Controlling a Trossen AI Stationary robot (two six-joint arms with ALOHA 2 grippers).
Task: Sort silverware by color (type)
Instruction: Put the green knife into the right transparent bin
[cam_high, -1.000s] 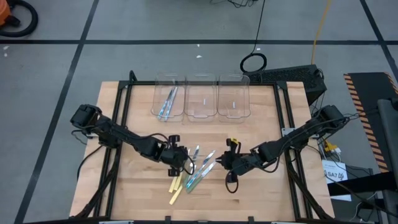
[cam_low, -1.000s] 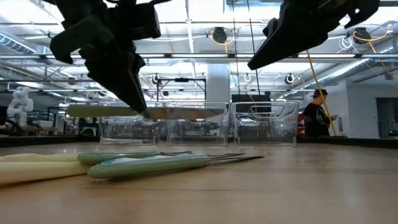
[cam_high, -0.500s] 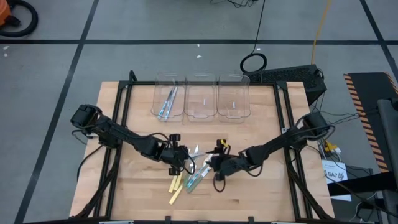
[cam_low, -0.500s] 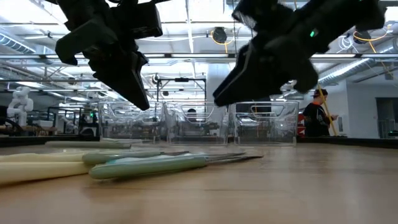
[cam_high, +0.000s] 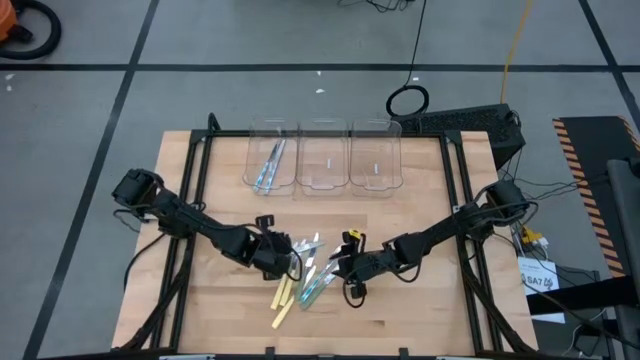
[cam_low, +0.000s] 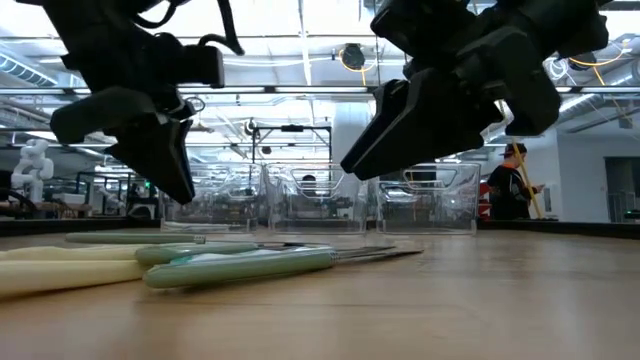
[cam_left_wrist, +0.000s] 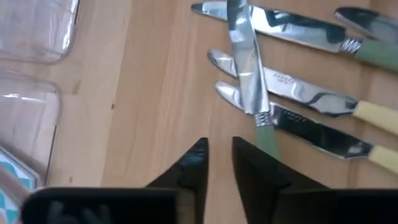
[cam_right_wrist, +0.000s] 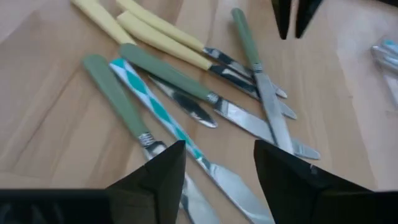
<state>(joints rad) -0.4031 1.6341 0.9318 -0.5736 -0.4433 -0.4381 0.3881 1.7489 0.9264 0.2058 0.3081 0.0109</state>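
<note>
Though lifted in the left gripper (cam_high: 284, 262) a second ago, now back on the table (cam_high: 420, 310): green-handled knife (cam_left_wrist: 249, 70), lying crosswise over other blades just ahead of those jaws. Left jaws narrowly parted, gripping nothing, pulled back slightly from the silverware (cam_high: 306, 274). Meanwhile, moved in from the far side and spread wide: right gripper (cam_high: 341, 266), jaws open and empty, hovering directly over a teal-patterned knife (cam_right_wrist: 159, 113) with green and pale yellow handles fanned out beyond and beside them. Probably means a dropped or abandoned pick rather than a delivery. Sorting barely begun, by the look of it: only blue-handled pieces (cam_high: 269, 164) in one of the clear bins (cam_high: 323, 158), well beyond both jaws, and everything else loose between them.
</note>
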